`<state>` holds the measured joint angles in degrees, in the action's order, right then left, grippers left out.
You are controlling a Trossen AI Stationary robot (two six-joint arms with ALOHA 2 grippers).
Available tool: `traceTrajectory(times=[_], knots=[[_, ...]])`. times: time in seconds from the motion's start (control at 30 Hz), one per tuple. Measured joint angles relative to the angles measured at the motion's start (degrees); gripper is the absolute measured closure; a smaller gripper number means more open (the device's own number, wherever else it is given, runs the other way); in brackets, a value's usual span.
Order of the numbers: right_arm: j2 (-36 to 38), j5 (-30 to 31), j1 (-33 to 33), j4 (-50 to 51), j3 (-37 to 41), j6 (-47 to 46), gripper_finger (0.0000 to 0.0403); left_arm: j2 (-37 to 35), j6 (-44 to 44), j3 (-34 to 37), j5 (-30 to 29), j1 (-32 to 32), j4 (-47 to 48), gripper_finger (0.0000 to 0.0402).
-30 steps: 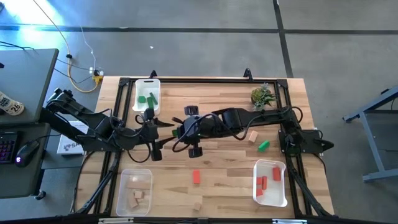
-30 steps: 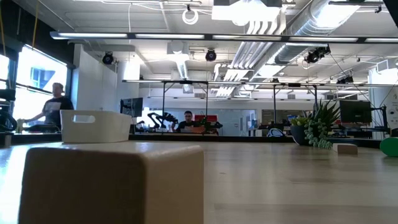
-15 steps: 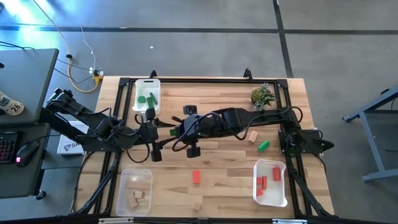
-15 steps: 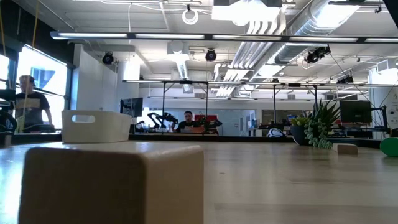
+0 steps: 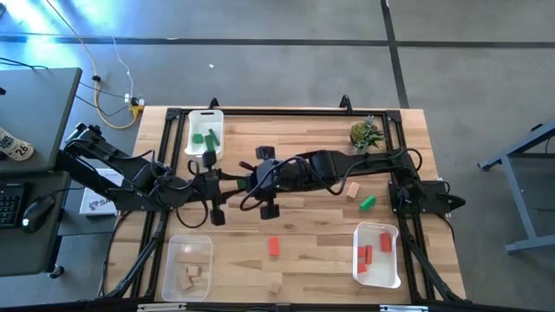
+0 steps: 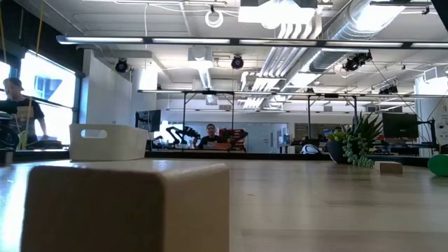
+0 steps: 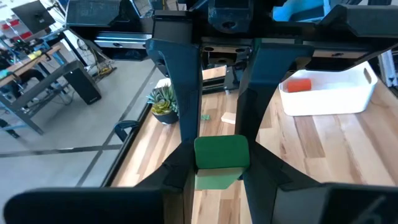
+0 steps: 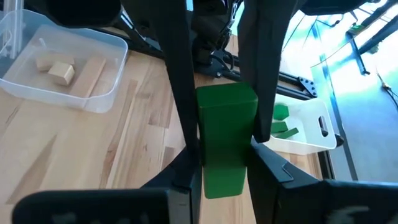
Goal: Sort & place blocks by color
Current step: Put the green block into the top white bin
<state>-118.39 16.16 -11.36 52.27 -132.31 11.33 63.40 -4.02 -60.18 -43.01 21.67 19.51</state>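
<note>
A: Where do the two grippers sit?
B: Both meet near the middle of the high view. The left gripper [image 5: 227,186] reaches in from the left, the right gripper [image 5: 245,185] from the right, tips facing each other.

A: What are the fingers doing?
B: Each wrist view shows a green block [image 7: 221,160] pinched between its own two fingers, so both pairs appear pressed on the same piece [image 8: 227,138]. In the high view the block itself shows as a small green patch.

A: And the other blocks?
B: Green pieces lie in the white tray [image 5: 192,137] at upper left. Tan ones sit in the clear tray [image 5: 173,270] at lower left, red ones in the white tray [image 5: 395,270] at lower right. On the bare table [image 5: 316,251], a red block [image 5: 274,247] lies below centre, a tan block [image 5: 275,285] near the bottom edge, and a tan block [image 5: 353,190] and a green block [image 5: 368,203] right of centre. A potted plant [image 5: 365,133] stands at upper right.
</note>
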Motion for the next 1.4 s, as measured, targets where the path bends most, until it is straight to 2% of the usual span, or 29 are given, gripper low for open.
traceTrajectory(times=[0.2, 0.53, 0.7, 0.8, 1.1, 1.4], knots=[[0.0, 0.23, -0.02, 0.27, 0.0, -0.83, 0.0318, -0.02, -0.7, 0.0, 0.17, -0.01, -0.01, 0.0327], [0.0, -0.19, 0.22, 1.24, 0.0, -2.05, 0.025, -0.02, -0.89, 0.0, 0.15, 0.0, 2.19, 0.0325], [0.0, 2.49, 0.22, 1.43, 0.0, -1.97, 0.0211, 0.0, -0.38, -0.02, -3.7, -0.03, 6.64, 0.0325], [0.0, 4.79, 0.22, 2.41, 0.0, -1.88, 0.0202, 0.0, 2.27, -0.02, -5.68, -1.03, 11.53, 0.0325], [0.0, 5.49, 0.22, 6.75, 0.0, -2.29, 0.0203, 0.02, 14.57, -0.02, -6.2, -11.02, 30.27, 0.0324], [0.0, 5.49, 0.44, 7.23, 0.0, -2.34, 0.0203, 0.02, 17.58, -0.02, -0.66, -25.75, 34.53, 0.0324]])
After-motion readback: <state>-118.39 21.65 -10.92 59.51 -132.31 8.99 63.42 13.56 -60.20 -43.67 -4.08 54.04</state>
